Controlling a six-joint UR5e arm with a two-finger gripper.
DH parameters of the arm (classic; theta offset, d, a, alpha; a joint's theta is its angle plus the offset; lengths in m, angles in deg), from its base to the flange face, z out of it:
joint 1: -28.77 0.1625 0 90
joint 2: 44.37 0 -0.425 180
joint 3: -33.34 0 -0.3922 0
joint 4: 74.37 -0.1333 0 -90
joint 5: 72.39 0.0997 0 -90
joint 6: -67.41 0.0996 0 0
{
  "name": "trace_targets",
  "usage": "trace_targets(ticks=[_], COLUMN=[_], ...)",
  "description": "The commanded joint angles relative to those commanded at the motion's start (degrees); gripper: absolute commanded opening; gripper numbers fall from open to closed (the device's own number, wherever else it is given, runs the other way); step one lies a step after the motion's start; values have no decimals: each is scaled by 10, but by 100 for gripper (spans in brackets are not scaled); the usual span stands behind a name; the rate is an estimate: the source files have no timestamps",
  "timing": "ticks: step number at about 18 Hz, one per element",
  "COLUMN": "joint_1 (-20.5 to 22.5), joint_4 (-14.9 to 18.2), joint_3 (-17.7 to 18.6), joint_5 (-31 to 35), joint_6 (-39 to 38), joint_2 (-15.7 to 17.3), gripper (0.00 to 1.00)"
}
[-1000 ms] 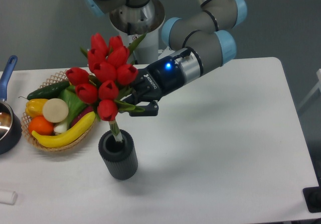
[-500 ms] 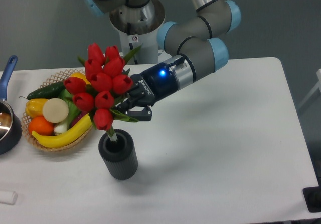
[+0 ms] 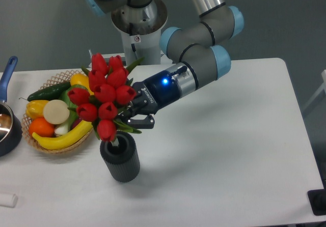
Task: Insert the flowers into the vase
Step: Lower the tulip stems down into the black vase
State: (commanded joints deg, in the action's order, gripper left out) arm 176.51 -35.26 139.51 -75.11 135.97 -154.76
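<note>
The end effector [image 3: 133,114] is clamped on the flowers [image 3: 104,100] just below the red heads, where the stems and leaves bunch together. Compared with a second ago it sits lower, and the bunch has come down with it: the lowest bud, which stood clear above the vase [image 3: 120,157] before, now hangs right at the rim, and the stem reaches down into the round hole. The bunch leans away from the arm, its heads tilted over the near edge of the basket [image 3: 56,148].

The vase stands upright on the white counter [image 3: 229,150], just beside the basket, in the same spot as before. The basket holds a banana, an orange, a yellow pepper, a pale round piece and a dark green cucumber lying across its far rim. At the left edge, a dark pot [image 3: 7,128] with a blue handle is partly cut off. A small white object [image 3: 7,200] lies near the front left corner.

To the arm's side of the vase the counter runs open and bare to its far and front edges.
</note>
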Motion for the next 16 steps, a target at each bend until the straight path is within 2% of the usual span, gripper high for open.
trace_targets(ticks=[9,16], joint_1=[0,0], joint_4=[0,-1], joint_3=[0,2], joint_5=[51,54], joint_6=[0,3], joint_2=[-27,-52], gripper=[26,26])
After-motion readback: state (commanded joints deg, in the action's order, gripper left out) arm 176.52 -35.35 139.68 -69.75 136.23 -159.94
